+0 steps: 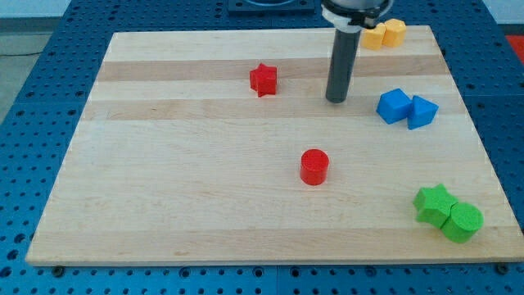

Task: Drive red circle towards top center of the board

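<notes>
The red circle (313, 166) lies near the middle of the wooden board (205, 164), a little toward the view's bottom. My tip (336, 100) rests on the board above and slightly to the right of the red circle, well apart from it. The rod rises from the tip to the view's top edge. A red star (264, 79) sits toward the view's upper left of the tip.
A blue cube (394, 106) touches a blue triangular block (422, 111) at the right. Two yellow blocks (385, 34) sit at the top right corner. A green star (432, 202) touches a green circle (463, 222) at the bottom right.
</notes>
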{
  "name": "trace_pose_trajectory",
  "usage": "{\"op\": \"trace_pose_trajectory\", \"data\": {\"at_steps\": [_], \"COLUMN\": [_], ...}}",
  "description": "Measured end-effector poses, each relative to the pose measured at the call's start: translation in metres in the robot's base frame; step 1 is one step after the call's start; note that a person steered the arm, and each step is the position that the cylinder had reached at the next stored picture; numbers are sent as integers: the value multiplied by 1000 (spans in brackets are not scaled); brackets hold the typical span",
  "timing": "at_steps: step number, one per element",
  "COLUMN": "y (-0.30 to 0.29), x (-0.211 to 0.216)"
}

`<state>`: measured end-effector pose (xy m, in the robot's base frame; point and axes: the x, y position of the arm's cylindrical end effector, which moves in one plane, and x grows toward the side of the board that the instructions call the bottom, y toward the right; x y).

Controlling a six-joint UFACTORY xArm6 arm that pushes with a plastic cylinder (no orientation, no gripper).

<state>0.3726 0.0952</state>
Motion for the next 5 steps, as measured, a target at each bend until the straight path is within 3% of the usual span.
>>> {"op": "trace_pose_trajectory", "data": {"at_steps": [1, 3, 5], "y": [0, 56, 21], "x": [4, 80, 135]}}
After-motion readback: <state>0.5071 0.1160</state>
